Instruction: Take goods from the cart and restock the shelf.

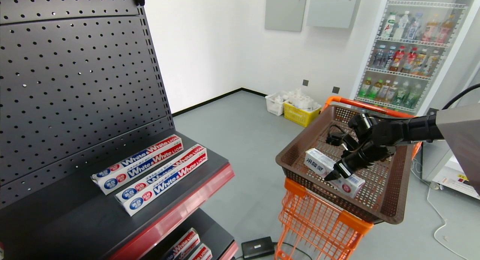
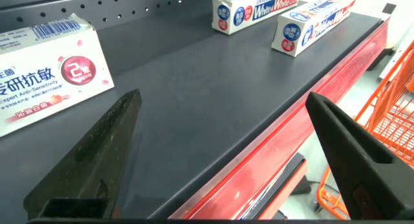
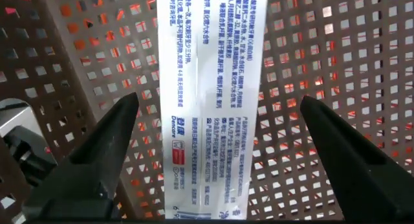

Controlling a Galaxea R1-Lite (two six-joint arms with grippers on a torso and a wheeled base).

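Head view, right arm over basket, right hand splayed above toothpaste box; left hand splayed above shelf

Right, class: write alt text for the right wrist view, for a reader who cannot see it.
The open right claw hovers over a long white toothpaste box, one finger to each side. The box lies flat on the floor of a brown perforated basket, orange showing through the holes.

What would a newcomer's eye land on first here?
The open right end effector poised over a white toothpaste box in the brown basket atop the orange cart. Next, two red-and-blue toothpaste boxes lying side by side on the dark shelf at left.
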